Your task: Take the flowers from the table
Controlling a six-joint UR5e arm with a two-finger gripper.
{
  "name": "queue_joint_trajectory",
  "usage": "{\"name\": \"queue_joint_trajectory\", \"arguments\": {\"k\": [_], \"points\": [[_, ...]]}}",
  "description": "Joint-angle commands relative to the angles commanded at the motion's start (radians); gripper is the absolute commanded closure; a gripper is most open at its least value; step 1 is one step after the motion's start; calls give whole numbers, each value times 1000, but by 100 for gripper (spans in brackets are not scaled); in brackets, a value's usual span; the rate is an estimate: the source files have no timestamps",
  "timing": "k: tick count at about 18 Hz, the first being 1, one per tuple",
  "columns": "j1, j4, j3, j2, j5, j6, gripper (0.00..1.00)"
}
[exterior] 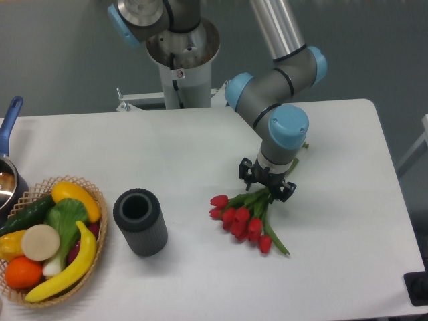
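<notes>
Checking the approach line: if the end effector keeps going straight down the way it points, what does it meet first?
Most likely the stems of the flowers directly beneath the end effector, then the table; depth is unclear.

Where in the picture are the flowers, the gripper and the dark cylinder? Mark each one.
flowers (241, 219), fixed camera view, on the red tulip heads.
gripper (266, 183), fixed camera view, midway between its fingertips over the stems.
dark cylinder (143, 231), fixed camera view, on its ribbed side wall.
</notes>
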Motion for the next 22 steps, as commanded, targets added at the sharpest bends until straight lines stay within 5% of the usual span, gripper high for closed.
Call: {"name": "queue_joint_trajectory", "arguments": {"k": [5,10,16,22], "points": [[5,-6,21,40,0,-3,100],[21,-47,115,101,3,-6,100],[64,-368,346,101,2,18,100],[61,-434,422,83,2,95,100]]}}
